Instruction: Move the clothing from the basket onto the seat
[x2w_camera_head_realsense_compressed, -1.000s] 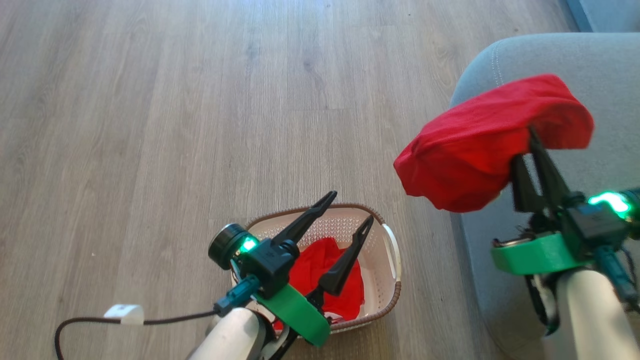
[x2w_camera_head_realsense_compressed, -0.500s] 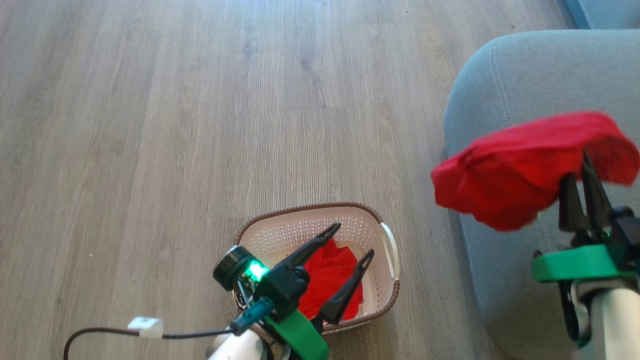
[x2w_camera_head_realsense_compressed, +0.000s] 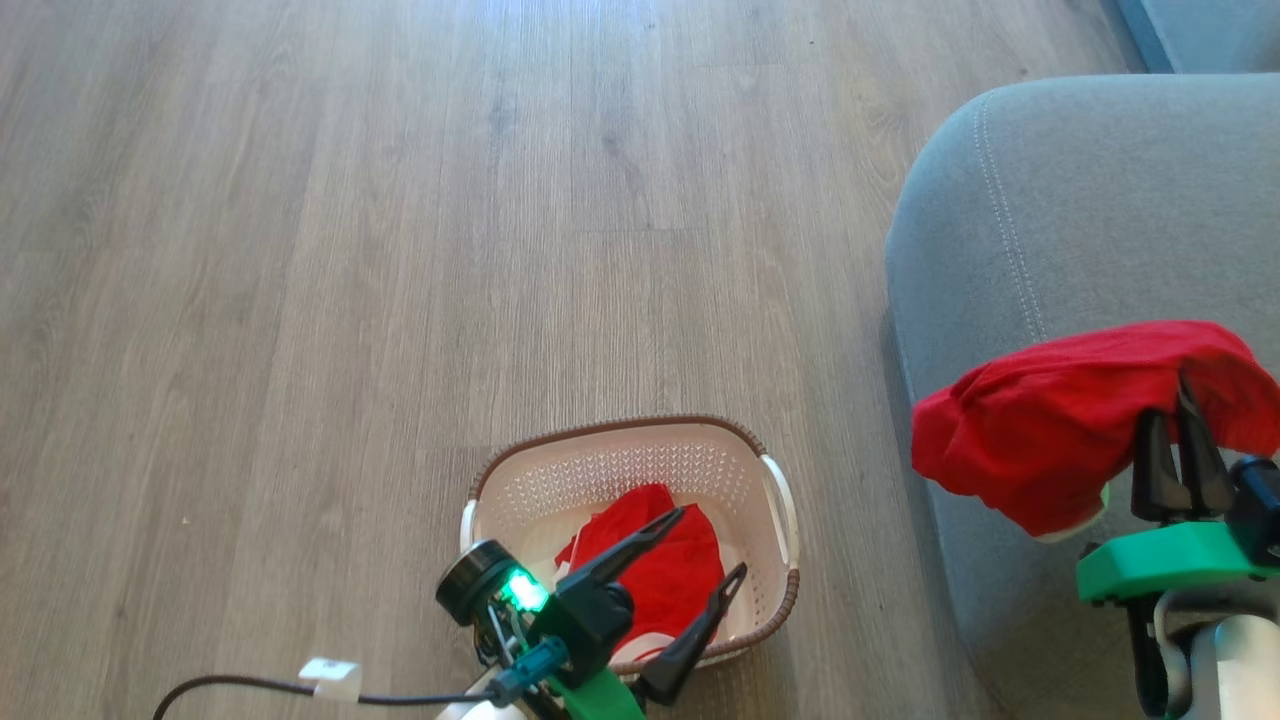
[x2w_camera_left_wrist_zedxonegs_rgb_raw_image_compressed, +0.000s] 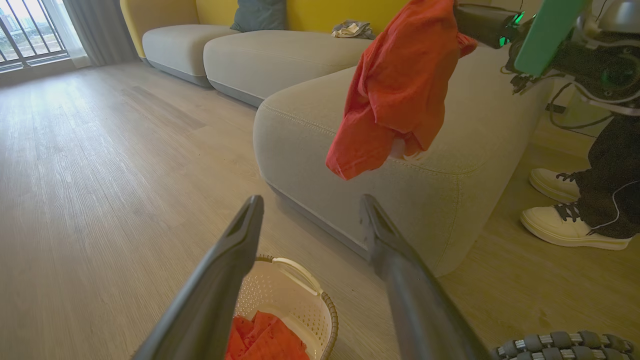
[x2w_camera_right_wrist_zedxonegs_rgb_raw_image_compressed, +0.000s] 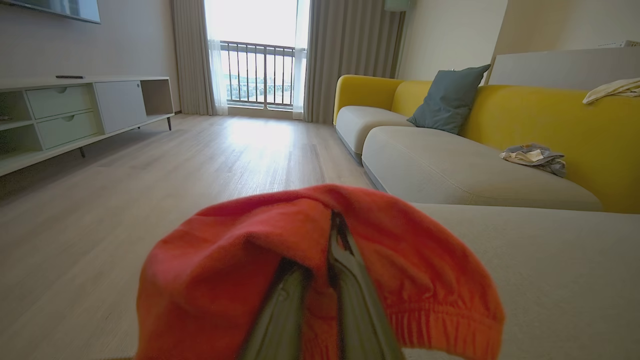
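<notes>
The basket (x2w_camera_head_realsense_compressed: 620, 428) stands left of the seat (x2w_camera_head_realsense_compressed: 1080, 220); one garment (x2w_camera_head_realsense_compressed: 690, 575) lies inside (second garment (x2w_camera_head_realsense_compressed: 1040, 440) above the seat).

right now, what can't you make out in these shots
- right gripper: fingertips buried in the held garment, head and right wrist views.
- basket floor: head view, covered by the garment inside and the left gripper.
- person above the legs: left wrist view, cut off by the right edge.

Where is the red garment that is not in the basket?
Head view, lower right: the red garment hangs pinched in the right gripper over the edge of the grey seat, right of the basket.
</notes>
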